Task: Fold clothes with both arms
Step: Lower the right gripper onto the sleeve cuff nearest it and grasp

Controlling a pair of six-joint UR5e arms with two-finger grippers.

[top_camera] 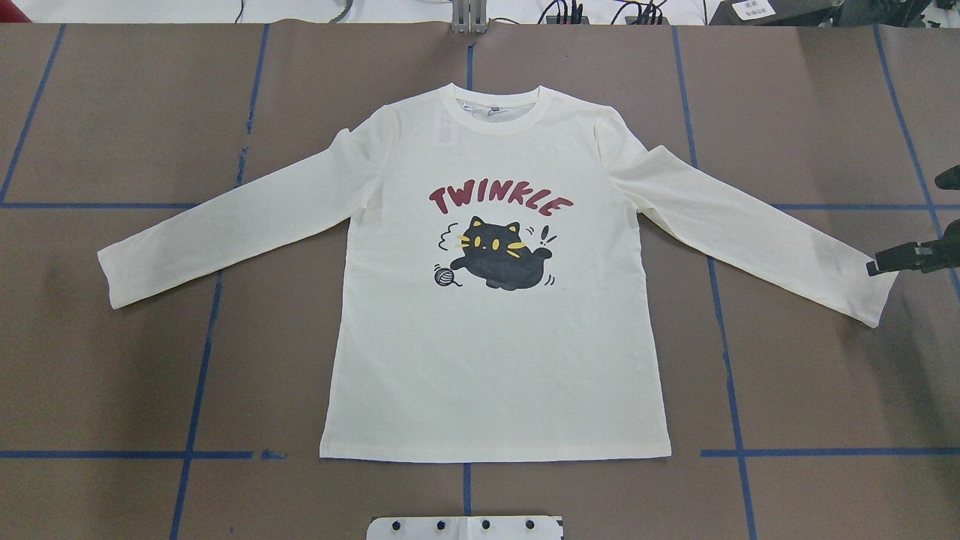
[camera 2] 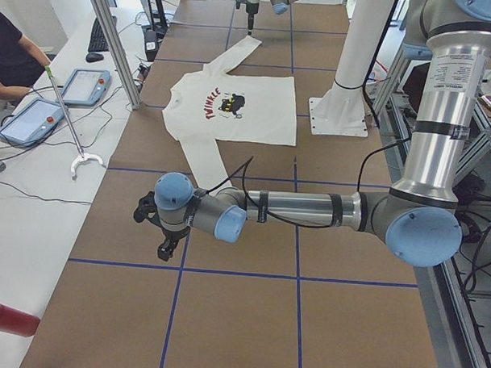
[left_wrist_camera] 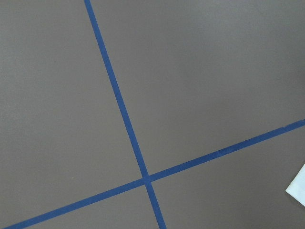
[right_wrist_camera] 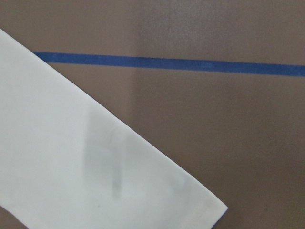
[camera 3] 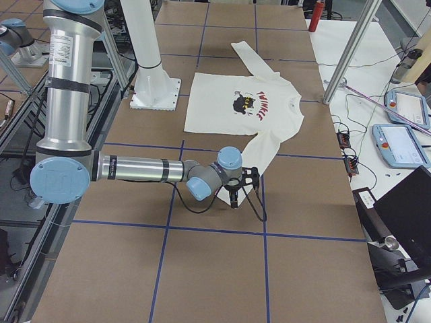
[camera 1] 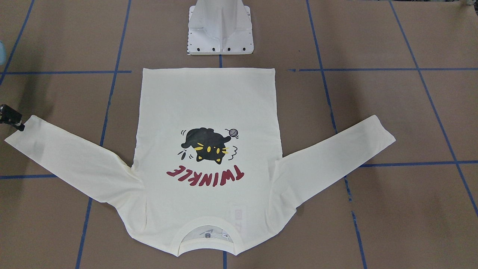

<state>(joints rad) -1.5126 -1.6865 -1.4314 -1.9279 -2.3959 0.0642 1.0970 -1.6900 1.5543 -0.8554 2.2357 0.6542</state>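
One T-shirt (top_camera: 495, 360) lies flat between one left arm (camera 2: 309, 209) and one right arm (camera 3: 141, 168).

The robot's white pedestal (camera 1: 220, 28) has a square foot plate with four dark screw holes along one edge. On either side of the pedestal, the left arm (camera 2: 309, 209) and the right arm (camera 3: 135, 168) are silver-grey metal tubes joined by rounded elbows with light blue caps. Black bands ring the tubes, thin black cables loop along each forearm, and each upright tube carries a small printed label. The left gripper (camera 2: 167, 247) and the right gripper (camera 3: 233, 200) are black.
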